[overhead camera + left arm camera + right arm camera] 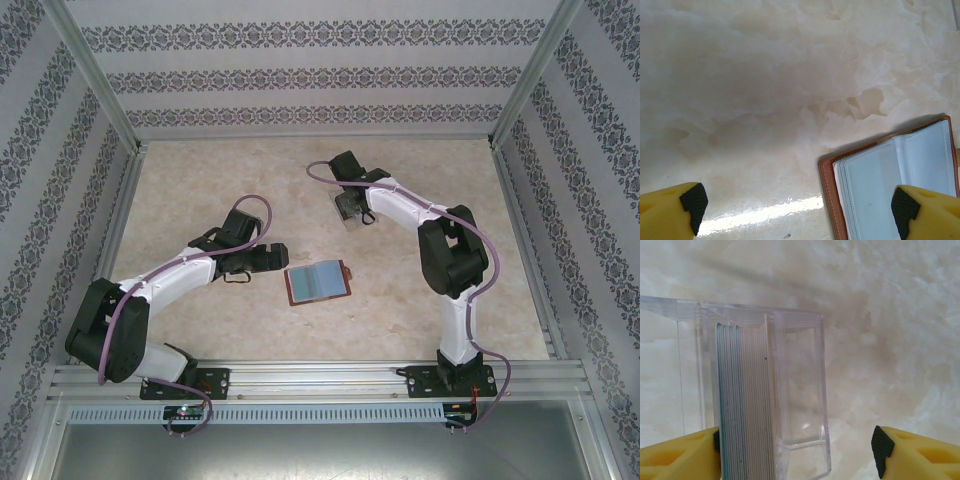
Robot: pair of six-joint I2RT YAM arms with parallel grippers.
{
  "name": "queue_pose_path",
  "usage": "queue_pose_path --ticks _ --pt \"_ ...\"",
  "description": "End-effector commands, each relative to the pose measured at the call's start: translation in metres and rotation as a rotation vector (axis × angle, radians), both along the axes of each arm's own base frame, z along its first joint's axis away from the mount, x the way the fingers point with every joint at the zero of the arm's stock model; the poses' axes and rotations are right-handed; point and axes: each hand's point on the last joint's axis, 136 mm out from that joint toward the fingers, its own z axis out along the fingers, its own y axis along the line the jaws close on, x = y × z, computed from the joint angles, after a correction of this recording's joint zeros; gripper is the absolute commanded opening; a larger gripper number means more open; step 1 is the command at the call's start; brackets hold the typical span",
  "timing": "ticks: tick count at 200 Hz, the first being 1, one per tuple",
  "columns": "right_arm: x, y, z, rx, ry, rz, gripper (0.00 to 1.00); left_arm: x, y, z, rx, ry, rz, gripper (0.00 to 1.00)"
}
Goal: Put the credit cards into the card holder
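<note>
- Table (180, 180): pale beige, marbled and glossy, with a bright streak of glare (765, 212) in the left wrist view.
- Walls (300, 75): white on three sides, with bands of dark floral pattern.
- Posts (90, 72): bare aluminium at the far corners.
- Rail (320, 378): ribbed aluminium along the near edge.
- Grey panel (320, 450) below the rail.

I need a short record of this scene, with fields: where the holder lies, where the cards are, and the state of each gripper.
holder: lies open on the table, clear sleeves facing up
cards: stacked on edge inside a clear case
left gripper: open, one finger over the holder, the other over bare table
right gripper: open, jaws on either side of the case, nothing lifted
</note>
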Motion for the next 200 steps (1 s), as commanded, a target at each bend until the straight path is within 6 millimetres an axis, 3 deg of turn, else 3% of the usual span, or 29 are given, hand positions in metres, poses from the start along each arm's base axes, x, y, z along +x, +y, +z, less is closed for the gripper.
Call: queue_pose_path --ticks 1,71,162,200 --pt "0.010 -0.006 0.023 -0.045 -0.065 -0.013 0.70 -0.007 0.004 -0.002 0.024 0.009 -0.016 0.96" --pt "0.008 0.001 0.028 -0.059 -0.067 0.016 0.47 -0.008 0.005 -0.004 0.024 0.008 -0.016 0.96" --pt "0.002 0.008 0.035 0.000 -0.055 0.027 0.00 -0.009 0.004 -0.007 0.024 0.015 -0.025 0.97" --pt "-0.006 0.012 0.053 0.081 -0.072 0.018 0.00 -0.010 -0.005 -0.003 -0.022 0.017 -0.052 0.97"
